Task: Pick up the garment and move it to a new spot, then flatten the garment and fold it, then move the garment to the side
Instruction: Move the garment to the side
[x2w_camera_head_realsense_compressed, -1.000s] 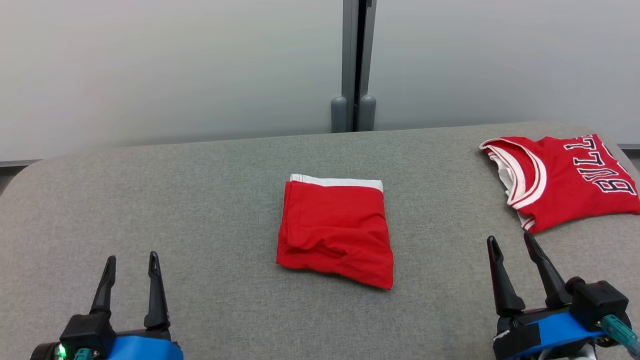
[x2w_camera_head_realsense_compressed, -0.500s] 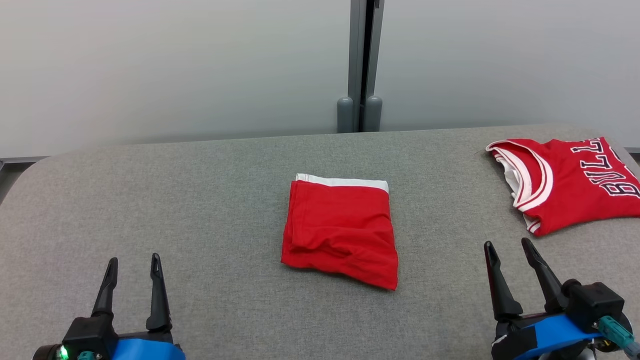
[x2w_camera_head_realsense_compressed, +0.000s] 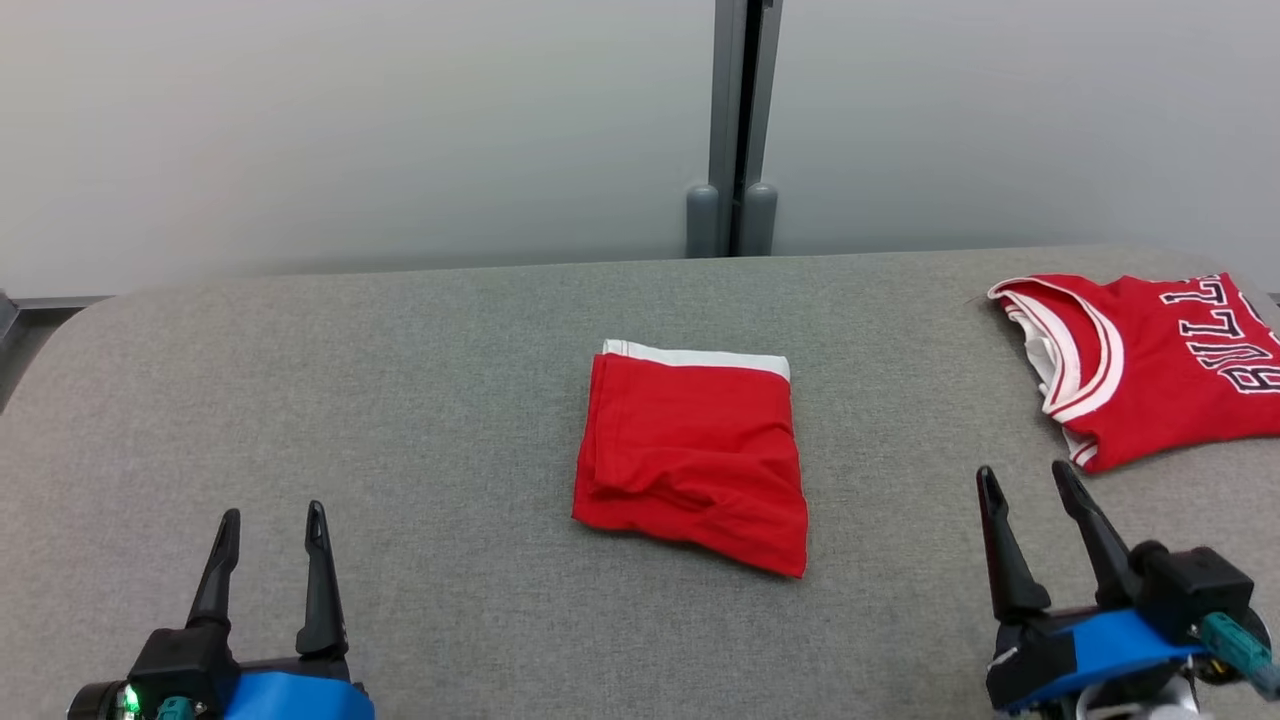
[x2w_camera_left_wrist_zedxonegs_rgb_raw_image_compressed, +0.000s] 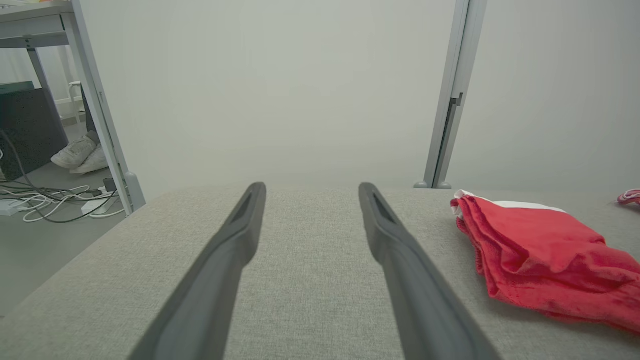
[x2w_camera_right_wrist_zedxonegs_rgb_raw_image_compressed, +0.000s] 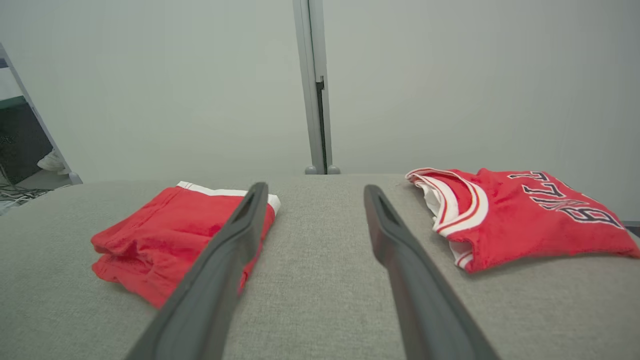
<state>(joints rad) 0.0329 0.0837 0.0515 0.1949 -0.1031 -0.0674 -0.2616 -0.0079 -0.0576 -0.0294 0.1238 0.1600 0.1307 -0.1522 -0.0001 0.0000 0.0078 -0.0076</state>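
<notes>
Red cloth with a white band along its 12 o'clock edge is noted at the centre of the grey fabric table top (x2w_camera_head_realsense_compressed: 400, 400). This is the folded red garment (x2w_camera_head_realsense_compressed: 692, 460), laid flat, with its 5 o'clock corner drawn out to a point. Bare fabric is left on all four of its sides, most of it toward 9 o'clock.

A red basketball jersey (x2w_camera_head_realsense_compressed: 1150, 365) is laid at 2 o'clock, well apart from the garment, and is cut by the frame edge. The left gripper (x2w_camera_head_realsense_compressed: 273, 511) is held at 7 o'clock and the right gripper (x2w_camera_head_realsense_compressed: 1023, 469) at 5 o'clock, near the jersey's hem. Both are spread wide and nothing is held by either.

Against the earlier head frames, every item, wall post included, is displaced slightly toward 3 o'clock, so a turn of the camera is recorded. The garment's fold and the grippers' spread are unchanged.

Pale wall panels (x2w_camera_head_realsense_compressed: 350, 130) are joined by a metal post (x2w_camera_head_realsense_compressed: 738, 120) at 12 o'clock. In the left wrist view, white shoes (x2w_camera_left_wrist_zedxonegs_rgb_raw_image_compressed: 80, 152) and cables (x2w_camera_left_wrist_zedxonegs_rgb_raw_image_compressed: 50, 197) are seen on the floor (x2w_camera_left_wrist_zedxonegs_rgb_raw_image_compressed: 40, 250) at 9 o'clock, beyond the table's edge.
</notes>
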